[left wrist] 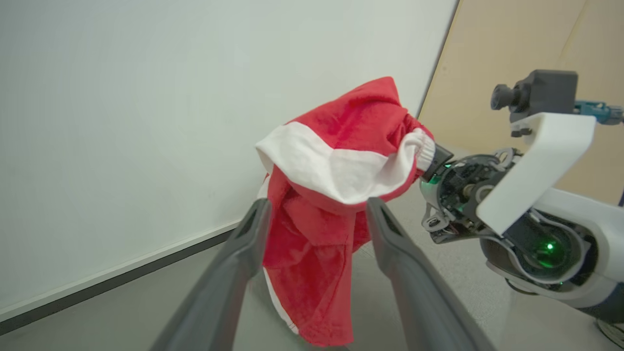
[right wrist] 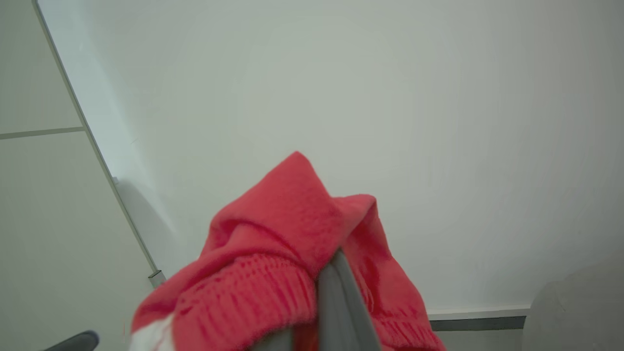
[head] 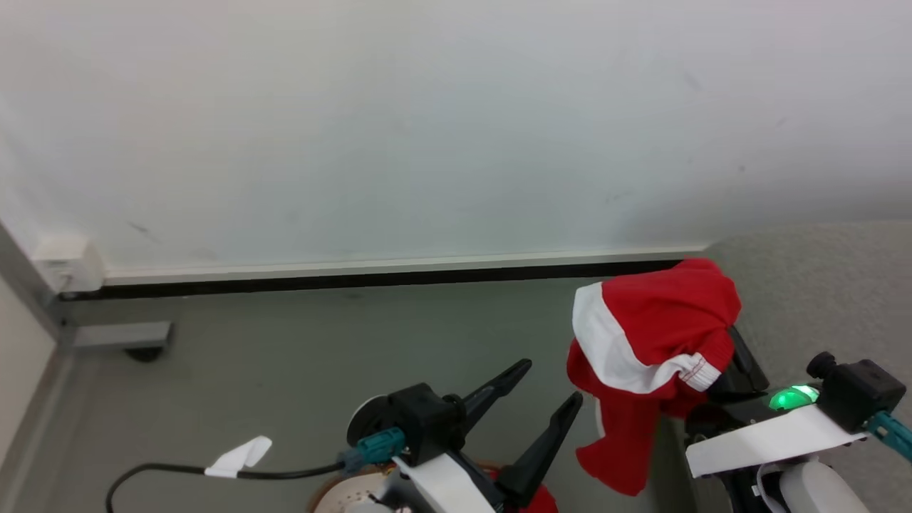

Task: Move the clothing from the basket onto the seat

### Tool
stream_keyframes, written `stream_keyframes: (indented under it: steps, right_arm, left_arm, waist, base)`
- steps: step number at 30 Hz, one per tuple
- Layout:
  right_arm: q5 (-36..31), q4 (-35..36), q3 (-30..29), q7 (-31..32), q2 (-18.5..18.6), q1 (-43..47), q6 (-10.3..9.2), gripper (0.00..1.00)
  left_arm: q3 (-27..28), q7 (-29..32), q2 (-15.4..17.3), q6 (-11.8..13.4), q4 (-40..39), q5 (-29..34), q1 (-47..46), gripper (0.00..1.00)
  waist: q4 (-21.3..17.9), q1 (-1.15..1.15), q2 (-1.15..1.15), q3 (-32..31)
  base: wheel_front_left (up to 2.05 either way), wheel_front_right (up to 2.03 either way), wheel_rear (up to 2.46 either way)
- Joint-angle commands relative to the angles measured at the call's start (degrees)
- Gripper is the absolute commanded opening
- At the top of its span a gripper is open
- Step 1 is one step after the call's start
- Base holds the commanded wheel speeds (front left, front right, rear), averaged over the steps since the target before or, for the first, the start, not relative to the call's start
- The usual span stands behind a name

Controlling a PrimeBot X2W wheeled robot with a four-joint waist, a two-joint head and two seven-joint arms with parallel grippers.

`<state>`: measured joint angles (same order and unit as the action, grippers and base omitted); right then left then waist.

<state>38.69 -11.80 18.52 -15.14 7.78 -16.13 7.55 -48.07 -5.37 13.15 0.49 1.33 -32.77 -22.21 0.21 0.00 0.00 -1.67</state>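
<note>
In the head view, the basket (head: 340,496) sits at the bottom edge. A red patch (head: 541,501) just right of it may be more fabric, but I cannot confirm this. The left gripper (head: 552,380) stands above the basket, fingers spread wide and empty, pointing toward the garment.

The clothing (head: 655,320) hangs in the air just right of those fingers, clear of the floor (head: 285,342). It is draped over the right gripper (head: 737,356), whose fingers are closed on a fold near the ribbed, white-edged hem. The seat (head: 819,285) lies to the right, its near edge just beside the hanging fabric.

Handling note: the garment looks soft, light and limp — it sags under its own weight, and the tail will trail. The fleecy surface should not slip readily from a pinch. Recommended hold: the thick ribbed hem or a bunched fold — not a single thin layer. Carry it high enough for the tail to clear the seat edge.
</note>
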Motion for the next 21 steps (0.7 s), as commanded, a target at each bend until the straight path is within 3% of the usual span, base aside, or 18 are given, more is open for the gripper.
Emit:
stream_keyframes:
  steps: [1, 13, 21]
  right_arm:
    - [-0.54, 1.0, -1.1, -0.01, 0.82, 1.36, -0.12, 0.0]
    - [-2.18, 6.77, -4.83, -0.01, 1.89, 5.79, -0.11, 0.0]
    - [-2.17, 8.63, -5.68, -0.01, 2.19, 6.68, -0.11, 0.0]
  left_arm:
    - [0.29, -1.04, 0.12, -0.22, 0.13, 0.76, -0.77, 1.0]
    - [0.88, -4.18, 1.49, 0.17, 1.67, 2.61, -2.31, 1.0]
    - [0.36, -5.34, 1.07, -0.28, 3.53, 2.9, -2.82, 1.0]
  waist:
    - [-6.04, 0.0, 0.0, 1.72]
    - [-21.07, 0.0, 0.0, 4.65]
    - [-23.74, 0.0, 0.0, 5.13]
  base:
    - [0.0, 0.0, 0.0]
    - [0.0, 0.0, 0.0]
    - [0.0, 0.0, 0.0]
